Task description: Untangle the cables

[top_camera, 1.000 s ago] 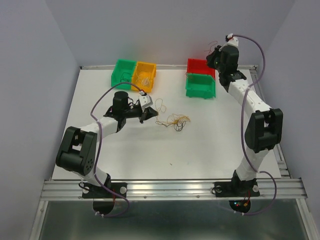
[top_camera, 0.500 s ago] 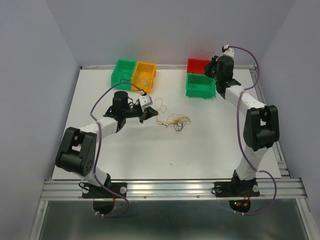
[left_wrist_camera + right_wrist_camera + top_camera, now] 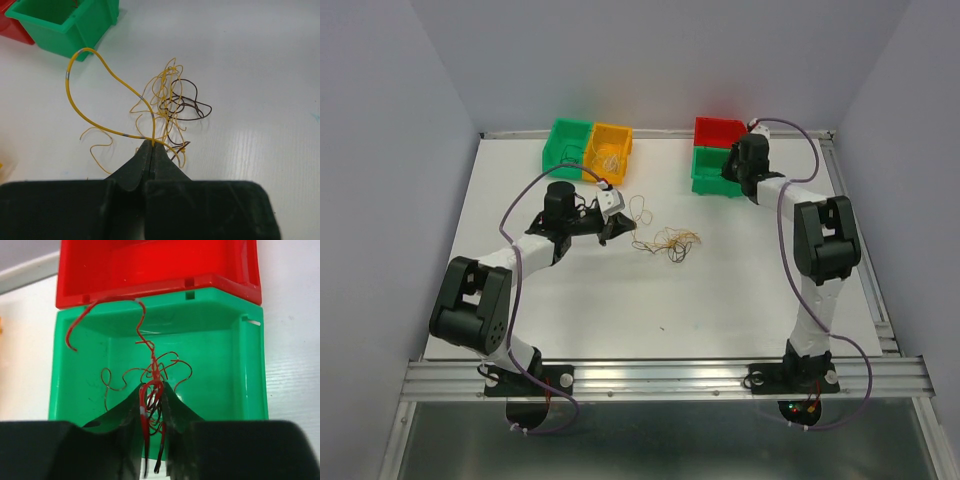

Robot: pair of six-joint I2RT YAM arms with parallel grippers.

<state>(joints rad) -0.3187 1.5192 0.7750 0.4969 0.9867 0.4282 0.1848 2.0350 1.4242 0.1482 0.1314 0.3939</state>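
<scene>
A tangle of thin cables (image 3: 668,241), orange-tan and yellow with one dark strand, lies mid-table. In the left wrist view the tangle (image 3: 167,100) lies just ahead of my fingers, the dark strand (image 3: 210,106) on its right. My left gripper (image 3: 620,228) is shut on a yellow cable (image 3: 66,85) that loops up to the left from its tips (image 3: 151,145). My right gripper (image 3: 730,166) hangs over the right green bin (image 3: 245,365). Its tips (image 3: 152,386) are starting to open around a bunch of red cables (image 3: 151,357) that curl into the bin.
Two pairs of bins stand at the back. On the left are a green bin (image 3: 567,143) and an orange bin (image 3: 610,150) with pale strands in it. On the right are a red bin (image 3: 718,130) and a green bin (image 3: 713,180). Purple arm cords arc above both arms.
My right arm has come down and forward from above the red bin to over the green bin, starting to let go of red cables. The left arm and the tangle have not moved.
</scene>
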